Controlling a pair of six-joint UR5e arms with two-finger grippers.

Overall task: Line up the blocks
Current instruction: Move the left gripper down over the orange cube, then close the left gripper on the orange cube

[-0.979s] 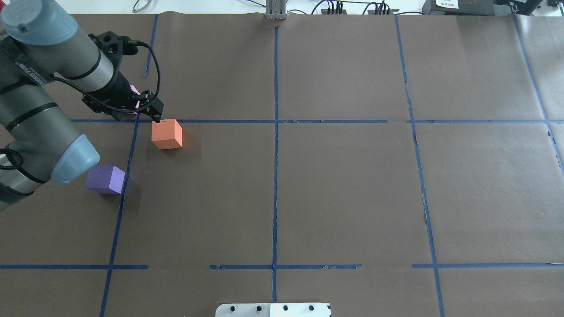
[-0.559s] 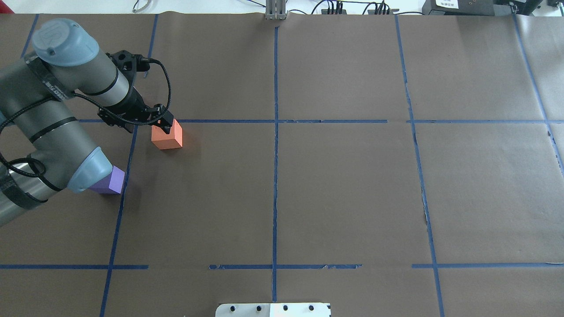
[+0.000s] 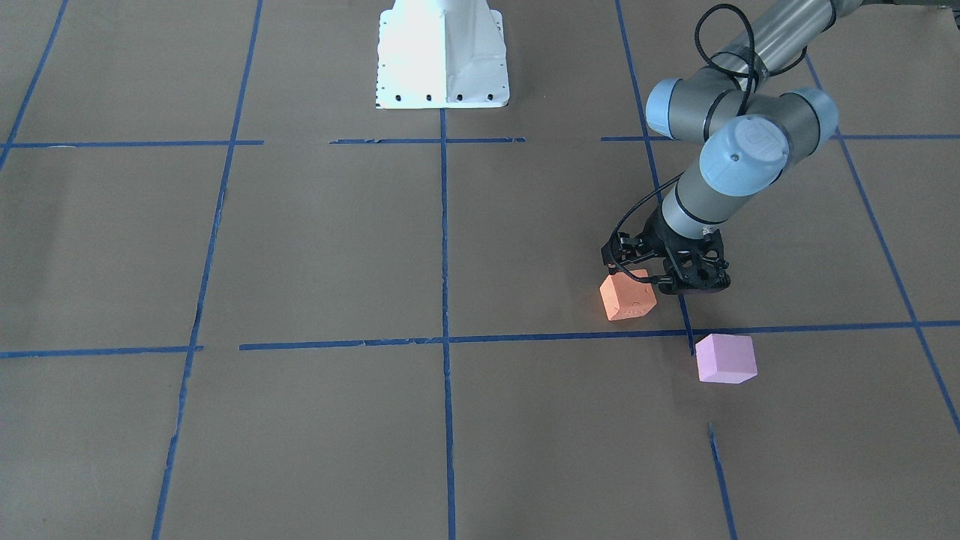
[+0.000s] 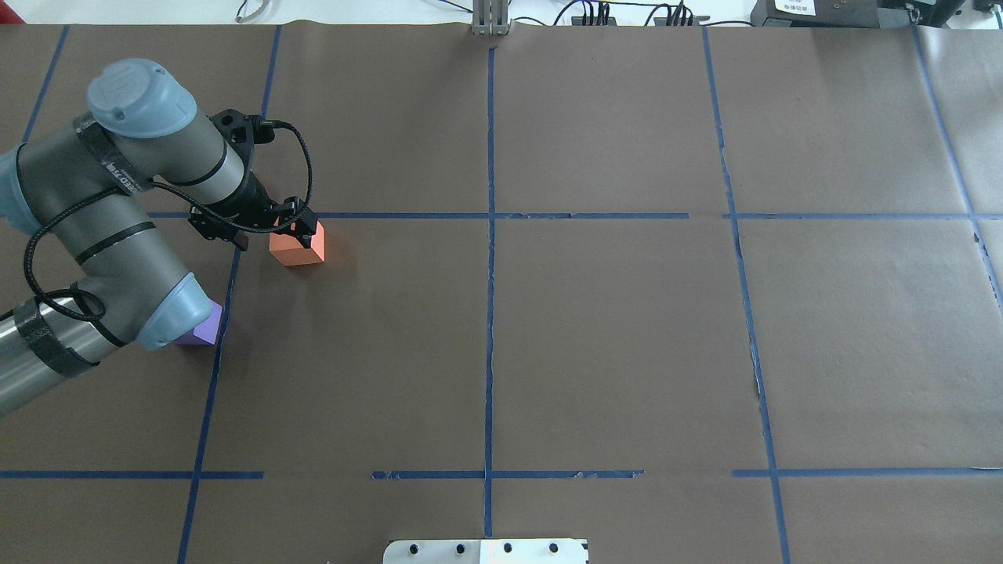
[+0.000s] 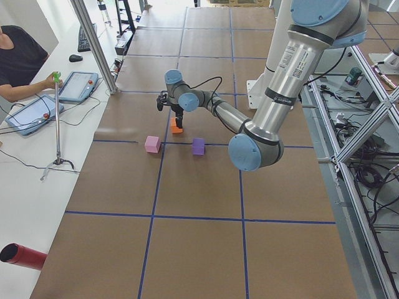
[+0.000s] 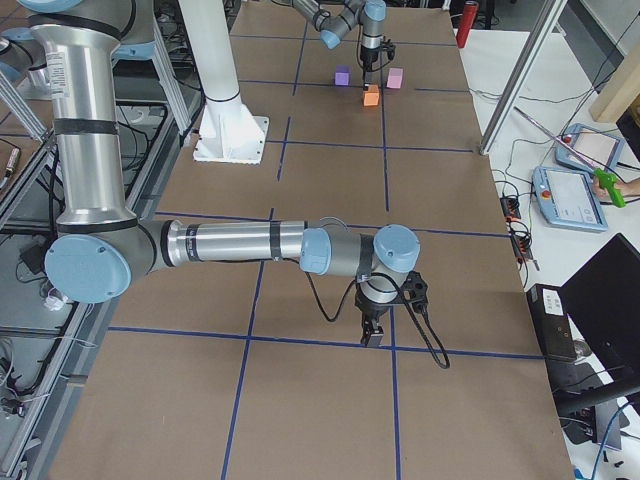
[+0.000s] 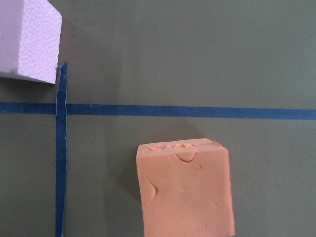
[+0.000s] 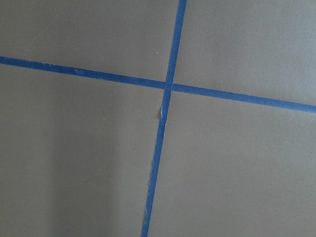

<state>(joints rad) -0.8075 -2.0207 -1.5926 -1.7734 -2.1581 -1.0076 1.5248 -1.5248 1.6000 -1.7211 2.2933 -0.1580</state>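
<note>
The orange block (image 4: pixel 298 246) lies just in front of a blue tape line at the table's left; it also shows in the front view (image 3: pixel 628 297) and fills the bottom of the left wrist view (image 7: pixel 185 190). My left gripper (image 4: pixel 296 228) hovers over its far edge, looks open and holds nothing. The pale pink block (image 3: pixel 725 358) sits apart beyond the tape line and shows in a corner of the wrist view (image 7: pixel 27 37); the arm hides it in the overhead view. The blue-violet block (image 4: pixel 202 328) is half hidden under my left elbow. My right gripper (image 6: pixel 372 335) hangs well above bare table, and I cannot tell its state.
Brown paper with a blue tape grid (image 4: pixel 490 215) covers the table. The white robot base (image 3: pixel 442 67) stands at the near middle edge. A metal post (image 4: pixel 490 19) stands at the far edge. An operator with tablets (image 5: pixel 37 109) sits beyond the far side.
My left arm has come down over the orange block. Its elbow now covers more of the blue-violet block. No block has moved.
</note>
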